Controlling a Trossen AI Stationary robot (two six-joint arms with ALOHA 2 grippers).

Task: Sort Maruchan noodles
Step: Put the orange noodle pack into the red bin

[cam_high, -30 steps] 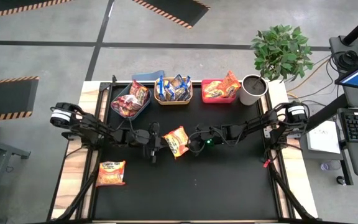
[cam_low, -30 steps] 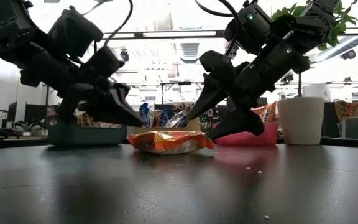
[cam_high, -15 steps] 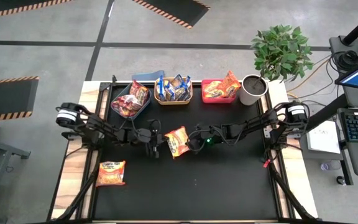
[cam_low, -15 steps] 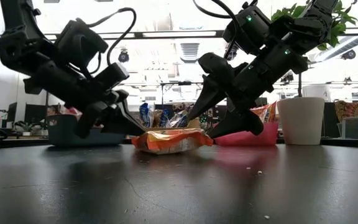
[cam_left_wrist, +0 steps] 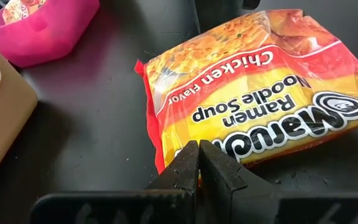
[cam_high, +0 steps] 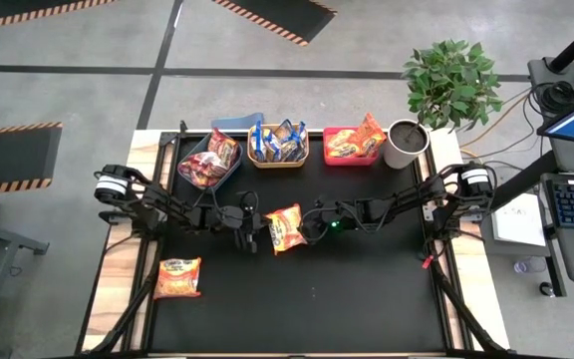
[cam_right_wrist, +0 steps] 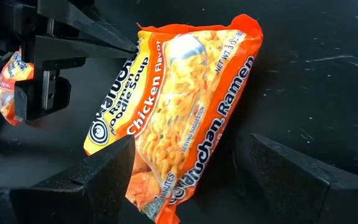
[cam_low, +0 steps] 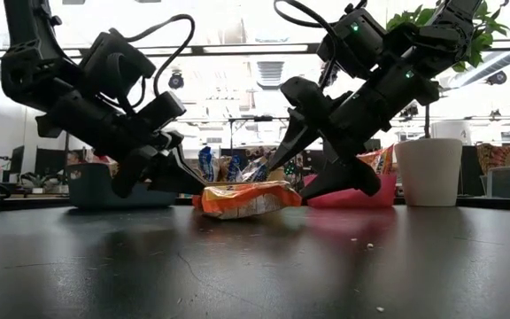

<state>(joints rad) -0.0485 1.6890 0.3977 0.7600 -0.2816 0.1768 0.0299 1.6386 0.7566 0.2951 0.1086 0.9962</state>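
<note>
One Maruchan packet (cam_high: 285, 228), yellow-orange with red trim, lies flat on the black mat at the table's middle. My left gripper (cam_left_wrist: 197, 147) is shut, with its tips at the packet's left edge. My right gripper (cam_right_wrist: 191, 146) is open on the packet's right side. Its two fingers stand on either side of the packet's right end (cam_right_wrist: 166, 199). A second packet (cam_high: 178, 276) lies flat at the table's near left. More packets sit in three bins at the far edge. My left gripper meets the packet at its left edge (cam_left_wrist: 178, 134) with the shut fingertips. They slant down from the table's left, and the packet lies flat on the mat. My right gripper stands around the packet's right end; I cannot tell whether its fingers touch it.
Along the far edge stand a blue bin (cam_high: 207, 168), a tan bin (cam_high: 278, 157) and a red bin (cam_high: 352, 155), each holding packets. A white pot (cam_high: 404, 143) stands by a plant at the far right. Bare black mat (cam_high: 347, 299) lies near me.
My left gripper has moved toward the table's right and down until its tips reach the packet's left edge. The packet's left edge has shifted slightly toward the right gripper. My right arm has kept still.
</note>
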